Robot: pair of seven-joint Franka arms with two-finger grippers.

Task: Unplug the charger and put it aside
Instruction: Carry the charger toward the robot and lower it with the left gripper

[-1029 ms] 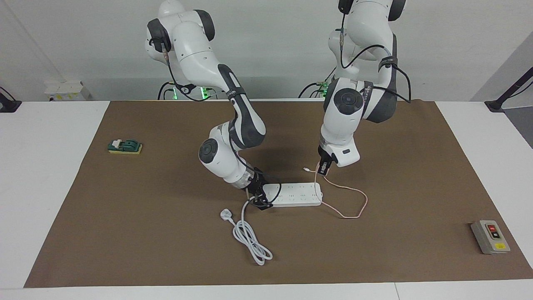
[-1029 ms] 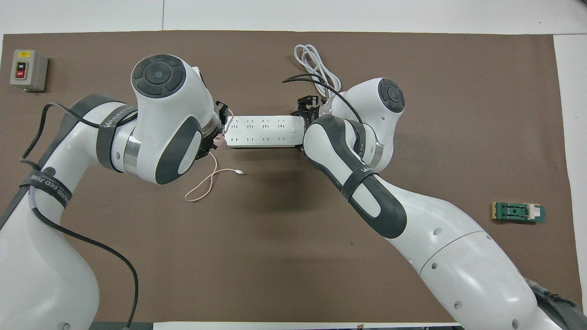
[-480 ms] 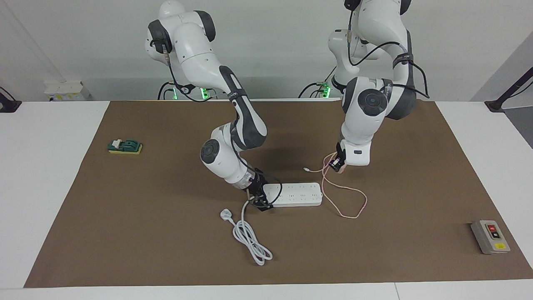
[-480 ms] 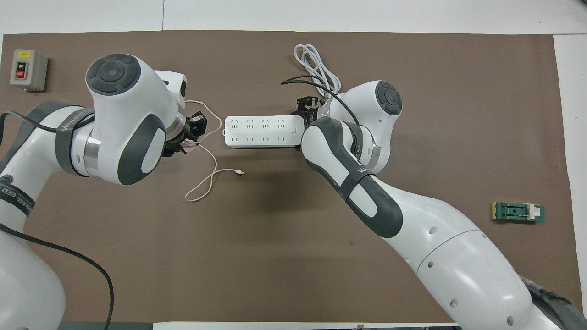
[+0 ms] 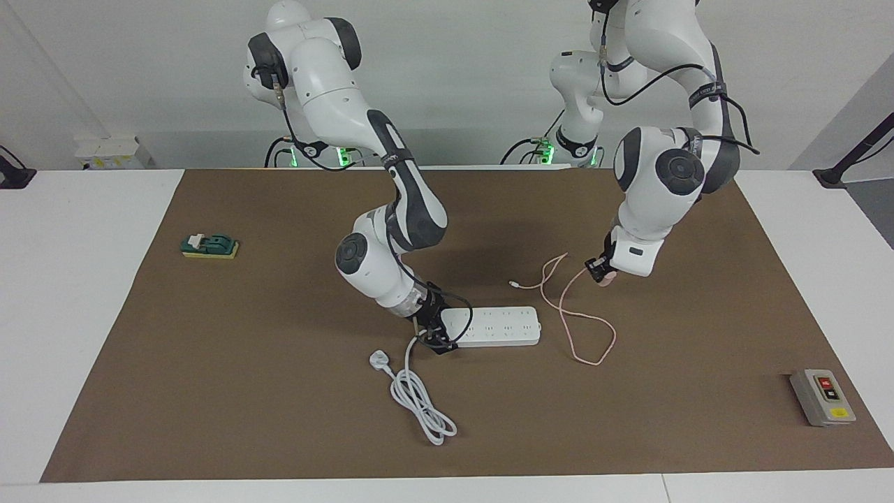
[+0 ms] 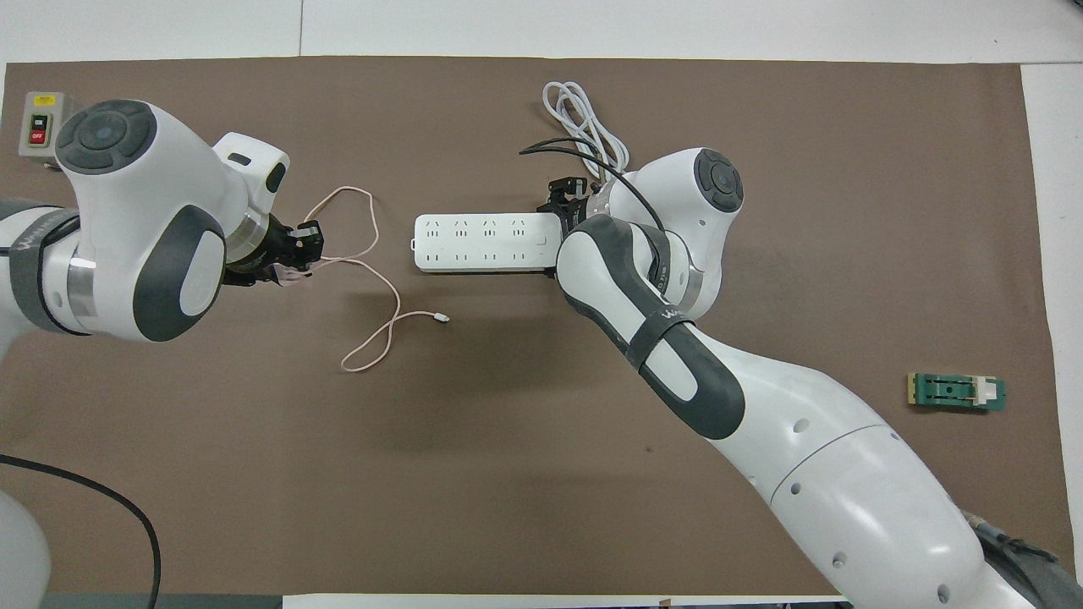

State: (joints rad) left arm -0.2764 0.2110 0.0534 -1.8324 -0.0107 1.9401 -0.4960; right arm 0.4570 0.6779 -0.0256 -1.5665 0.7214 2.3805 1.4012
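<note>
My left gripper [image 5: 602, 274] [image 6: 300, 258] is shut on the pale pink charger [image 5: 606, 278] [image 6: 296, 273], held up over the mat toward the left arm's end, clear of the white power strip [image 5: 497, 326] [image 6: 482, 243]. The thin pink cable [image 5: 583, 321] [image 6: 376, 279] trails from it in loops on the mat beside the strip. My right gripper [image 5: 434, 334] [image 6: 565, 196] is down at the strip's cord end, wide open. Its fingertips are partly hidden by the wrist.
The strip's white cord and three-pin plug [image 5: 412, 388] [image 6: 584, 118] lie coiled farther from the robots. A grey switch box [image 5: 823, 397] [image 6: 51, 127] sits at the left arm's end. A green block [image 5: 209, 245] [image 6: 956, 392] lies at the right arm's end.
My left gripper has pulled the charger out of the strip and carried it away toward the left arm's end, dragging the cable along. The right gripper has stayed at the strip.
</note>
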